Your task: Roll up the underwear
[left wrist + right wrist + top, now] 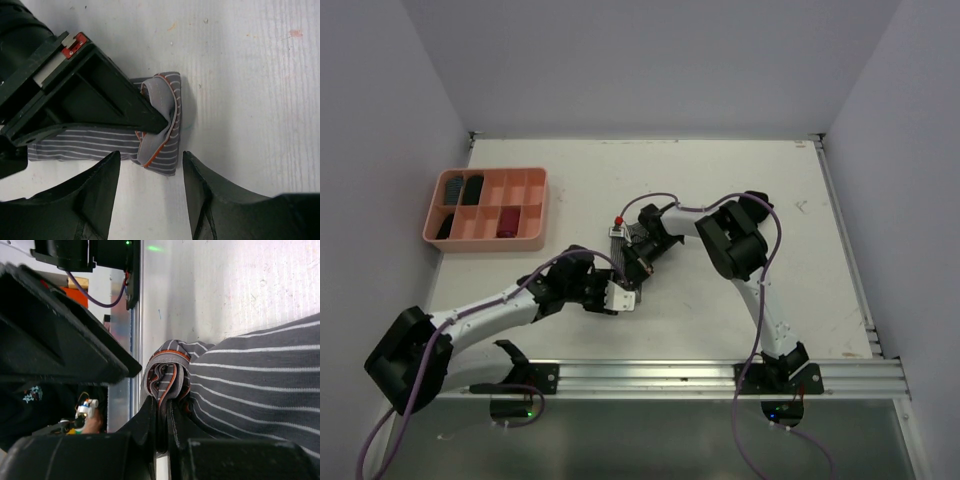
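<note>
The grey-and-white striped underwear point(156, 150) lies on the white table with its orange-edged waistband end curled into a partial roll point(167, 375). My right gripper point(167, 409) is shut on that curled waistband, its black fingers point(145, 117) reaching in from the left in the left wrist view. My left gripper point(151, 159) is open just short of the roll's near edge, with bare table between its fingers. From above, both grippers meet mid-table, left point(623, 296) and right point(638, 260), over the striped cloth point(622, 240). No plain black underwear is identifiable on the table.
A salmon-pink compartment tray point(534, 210) stands at the back left, with dark rolled items point(472, 188) and a dark red one point(507, 222) in its cells. An aluminium rail point(670, 375) runs along the table's near edge.
</note>
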Robot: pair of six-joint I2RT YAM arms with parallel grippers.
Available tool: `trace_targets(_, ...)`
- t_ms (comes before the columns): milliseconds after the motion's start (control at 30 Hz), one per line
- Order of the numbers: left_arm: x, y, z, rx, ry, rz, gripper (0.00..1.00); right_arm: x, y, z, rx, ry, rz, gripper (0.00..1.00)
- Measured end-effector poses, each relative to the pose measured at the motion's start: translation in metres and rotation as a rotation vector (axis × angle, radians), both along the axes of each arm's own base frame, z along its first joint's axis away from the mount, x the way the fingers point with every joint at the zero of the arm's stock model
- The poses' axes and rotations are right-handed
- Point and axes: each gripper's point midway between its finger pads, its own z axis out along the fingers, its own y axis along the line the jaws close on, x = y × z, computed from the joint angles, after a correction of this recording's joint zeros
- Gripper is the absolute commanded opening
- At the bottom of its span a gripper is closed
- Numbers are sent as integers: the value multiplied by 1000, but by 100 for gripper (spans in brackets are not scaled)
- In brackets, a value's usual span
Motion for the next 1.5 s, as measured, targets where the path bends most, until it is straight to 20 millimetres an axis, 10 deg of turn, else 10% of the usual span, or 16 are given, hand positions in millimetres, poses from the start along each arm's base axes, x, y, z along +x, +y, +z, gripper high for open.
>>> trace_targets(433, 0, -4, -35, 92, 43, 11, 31, 1, 0, 0, -24, 26, -10, 3)
trace_targets(667, 0, -7, -38, 121, 102, 41, 0, 1, 0, -1, -44, 27, -13, 34)
trace_targets(933, 2, -15, -40, 180, 205, 36, 0, 13, -7, 15, -99, -4, -42, 65)
trace_targets(1067, 0, -23, -41, 179, 251, 12, 0, 54, -14, 20, -126, -162, -100, 68)
trace_targets(1300, 2, -39, -43, 166, 401, -27, 0, 123, -62, 56, -159, -421, -269, 68)
trace_targets(1500, 10, -46, -41, 121, 668, -7, 0, 112, -110, 100, -172, -585, -337, 65)
